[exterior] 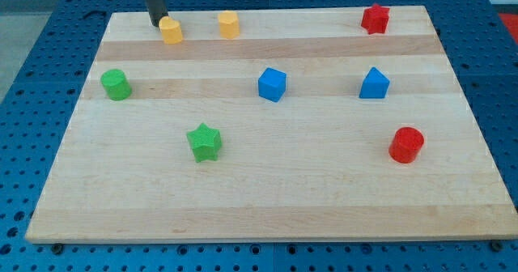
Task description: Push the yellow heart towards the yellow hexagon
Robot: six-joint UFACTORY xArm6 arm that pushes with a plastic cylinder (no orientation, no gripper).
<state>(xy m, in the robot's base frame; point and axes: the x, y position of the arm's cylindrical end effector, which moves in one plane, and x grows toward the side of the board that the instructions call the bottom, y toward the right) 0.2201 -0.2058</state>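
my tip (154, 23) sits at the view's top left of the wooden surface (267, 199), touching or just beside the upper left edge of the yellow heart (171, 31). there is no pincer on this arm, only the dark rod, so no clenched or released state can be told.

the yellow heart lies near the surface's top edge, left of centre. it is too small to make out which way its point faces, and no long axis shows; it reads as a squat rounded lump. the yellow hexagon (229, 24) stands near it to the view's right, on about the same line and slightly higher, the two apart with bare wood between them. my tip, the heart and the hexagon fall roughly in a row running left to right.

elsewhere, a red star (375, 18) sits at the top right. a green cylinder (116, 84) stands near the left edge. a blue cube (272, 84) is at the middle, with a second blue block (374, 83), its shape unclear, to the right of it. a green star (204, 142) lies lower left of centre, and a red cylinder (406, 145) lower right. all of these stand well apart from my tip.
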